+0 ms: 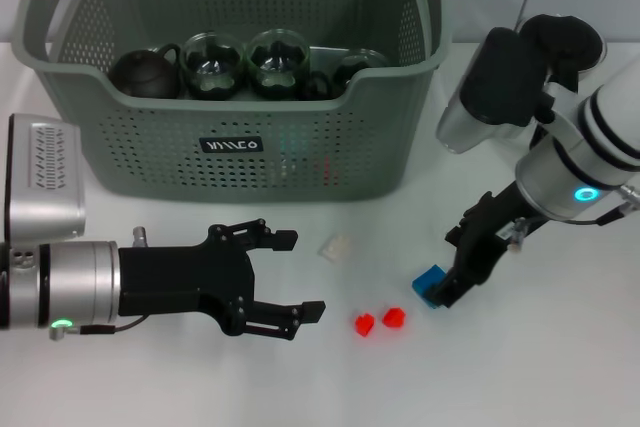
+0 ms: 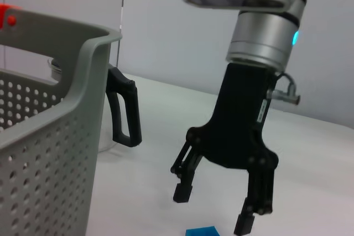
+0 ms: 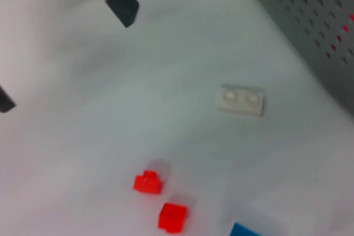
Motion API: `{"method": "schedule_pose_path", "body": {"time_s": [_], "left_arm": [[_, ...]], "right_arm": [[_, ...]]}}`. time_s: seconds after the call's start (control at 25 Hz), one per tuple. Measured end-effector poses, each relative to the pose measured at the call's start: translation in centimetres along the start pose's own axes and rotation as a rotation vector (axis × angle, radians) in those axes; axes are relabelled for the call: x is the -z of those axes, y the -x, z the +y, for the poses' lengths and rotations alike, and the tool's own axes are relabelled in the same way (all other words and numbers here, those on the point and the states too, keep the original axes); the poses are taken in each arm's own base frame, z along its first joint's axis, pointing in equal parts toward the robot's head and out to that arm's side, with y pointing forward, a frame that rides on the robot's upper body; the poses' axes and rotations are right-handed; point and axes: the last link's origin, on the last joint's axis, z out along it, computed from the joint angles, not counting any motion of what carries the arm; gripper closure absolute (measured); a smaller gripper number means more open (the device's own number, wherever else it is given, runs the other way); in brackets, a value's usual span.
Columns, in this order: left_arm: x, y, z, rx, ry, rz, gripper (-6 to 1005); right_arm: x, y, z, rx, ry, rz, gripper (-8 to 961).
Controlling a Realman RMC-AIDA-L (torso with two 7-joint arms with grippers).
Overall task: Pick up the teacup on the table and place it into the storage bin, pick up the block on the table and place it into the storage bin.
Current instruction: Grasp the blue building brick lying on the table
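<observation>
While I watch remotely:
Right gripper (image 1: 447, 282): fingers spread wide, over blue block (image 1: 431, 283), partly hiding it.
Left gripper (image 1: 292, 277): wide, idle.
Storage bin (image 1: 230, 137): teacups (image 1: 213, 63) inside, half hidden by rim.

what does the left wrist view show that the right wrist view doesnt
Of the two wrist views, only the left shows the right hand, open above the table, and the black handle of a glass pitcher behind the basket. Of the two, only the right shows the two small red plastic blocks and the flat white studded block. Both show the perforated grey-green plastic storage basket and an edge of the blue plastic block.
</observation>
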Motion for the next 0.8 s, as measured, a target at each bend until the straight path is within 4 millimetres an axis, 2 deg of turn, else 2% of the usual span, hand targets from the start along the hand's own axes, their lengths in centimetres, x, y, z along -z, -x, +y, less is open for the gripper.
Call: {"method": "schedule_pose_path", "body": {"time_s": [0.32, 0.8], "left_arm": [[0.0, 0.1, 0.0, 0.001, -0.002, -0.004, 48], [0.1, 0.2, 0.0, 0.003, -0.003, -0.004, 48]], "right_arm": [[-1.7, 0.3, 0.2, -0.015, -0.042, 0.030, 88], [-2.7, 0.8, 1.0, 0.014, -0.069, 0.057, 139]]}}
